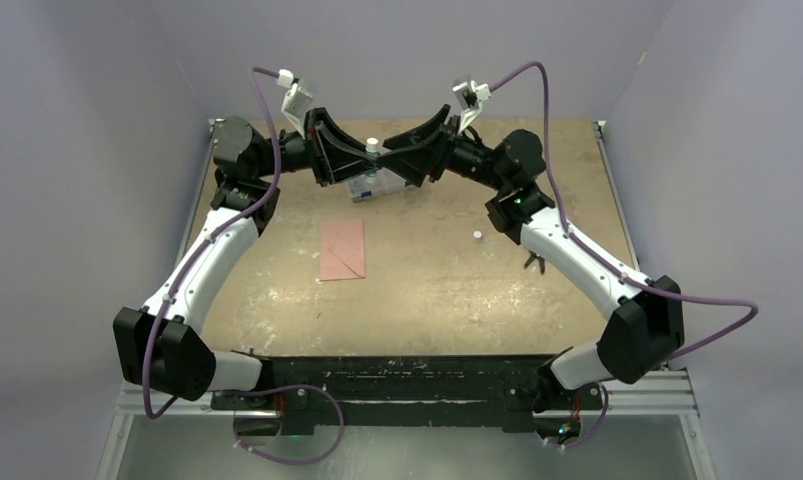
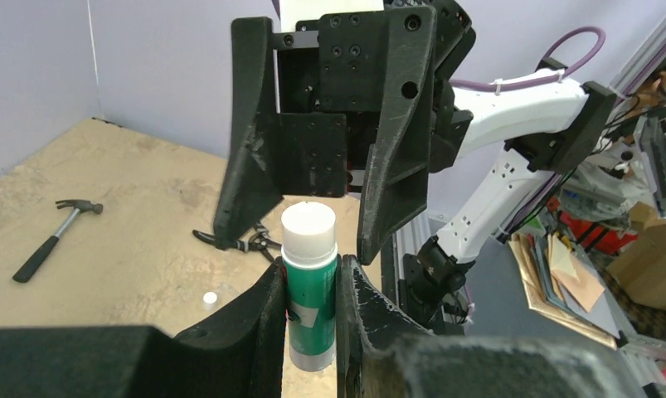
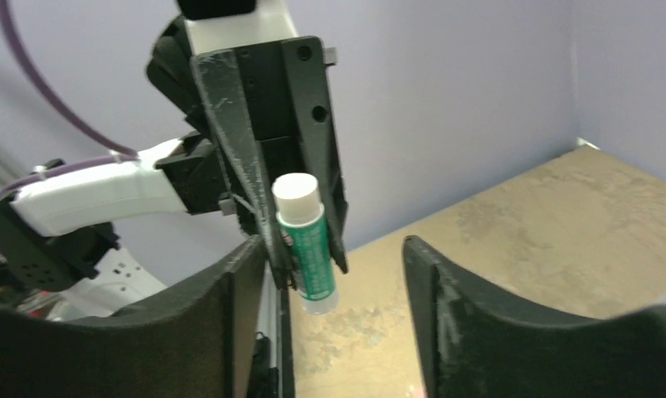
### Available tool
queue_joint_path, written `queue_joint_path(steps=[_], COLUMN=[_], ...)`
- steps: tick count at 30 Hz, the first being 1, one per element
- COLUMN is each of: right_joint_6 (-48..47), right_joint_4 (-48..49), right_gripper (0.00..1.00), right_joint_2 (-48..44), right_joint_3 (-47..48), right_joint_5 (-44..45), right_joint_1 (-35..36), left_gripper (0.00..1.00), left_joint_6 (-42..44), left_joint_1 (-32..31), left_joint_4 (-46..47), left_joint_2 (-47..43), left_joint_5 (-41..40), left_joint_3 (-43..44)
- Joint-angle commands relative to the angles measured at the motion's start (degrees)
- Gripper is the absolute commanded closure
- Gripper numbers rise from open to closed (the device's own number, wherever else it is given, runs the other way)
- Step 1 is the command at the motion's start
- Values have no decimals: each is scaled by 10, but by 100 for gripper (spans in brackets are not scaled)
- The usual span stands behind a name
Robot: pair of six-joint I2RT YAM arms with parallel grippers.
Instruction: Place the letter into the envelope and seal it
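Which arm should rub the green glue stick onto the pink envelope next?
Left. The left gripper is shut on the green glue stick with the white top, and the salmon-pink paper envelope lies flat slightly toward its side. The right gripper is open, holding nothing.

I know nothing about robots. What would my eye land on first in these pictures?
Over the far middle of the table, the left fingers pinch an upright green-and-white glue stick, while the right fingers stand open, facing it. Nearer the arm bases, a pink envelope lies flat on the tan surface, well apart from both.
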Motion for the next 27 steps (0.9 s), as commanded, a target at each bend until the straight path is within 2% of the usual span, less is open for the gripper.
queue_joint_path(steps=[1, 5, 12, 19, 22, 25, 27], right_joint_6=[66, 87, 90, 112, 122, 122, 119], right_joint_4=[106, 130, 129, 160, 160, 160, 148], right_gripper=[44, 55, 64, 69, 82, 91, 94], right_joint_2=[10, 27, 46, 78, 93, 88, 75], right_joint_3=[23, 30, 43, 65, 80, 75, 66], right_joint_5=[-34, -52, -54, -72, -79, -68, -41], right_joint_1=[1, 1, 4, 21, 30, 33, 33], left_gripper=[100, 100, 100, 100, 100, 100, 92], left_joint_6=[-19, -24, -37, -61, -64, -57, -41], left_joint_1=[-1, -1, -1, -2, -2, -2, -1], left_joint_4=[36, 38, 51, 46, 41, 18, -15], left_joint_2=[1, 6, 5, 15, 15, 13, 11], left_joint_5=[27, 29, 26, 30, 27, 13, -3], left_joint_3=[26, 28, 30, 36, 39, 48, 56])
